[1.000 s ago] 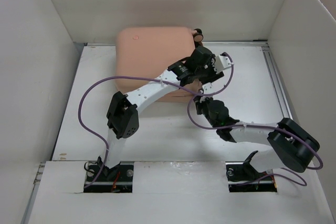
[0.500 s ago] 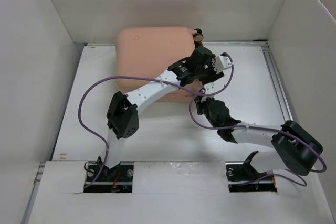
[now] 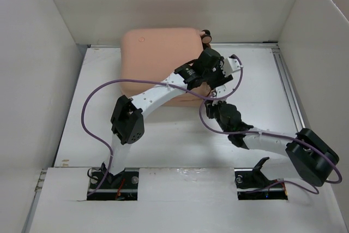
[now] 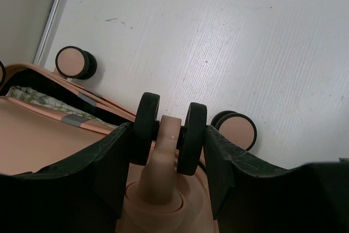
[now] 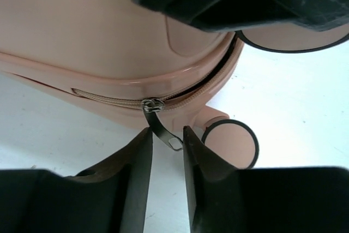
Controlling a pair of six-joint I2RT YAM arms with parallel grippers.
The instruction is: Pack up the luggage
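I see the pink luggage (image 3: pixel 155 58) lid nrly shut, zip gap at the corner. L gripper (image 4: pixel 166 135) clamps caster wheel (image 4: pixel 147 126); R gripper (image 5: pixel 167 151) slightly spread round zip pull (image 5: pixel 161 126). Room on table (image 3: pixel 262 80) R side.

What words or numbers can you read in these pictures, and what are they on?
None can be read. The pink suitcase has a small round mark on its shell, too small to make out. The wheels and zip show no writing.
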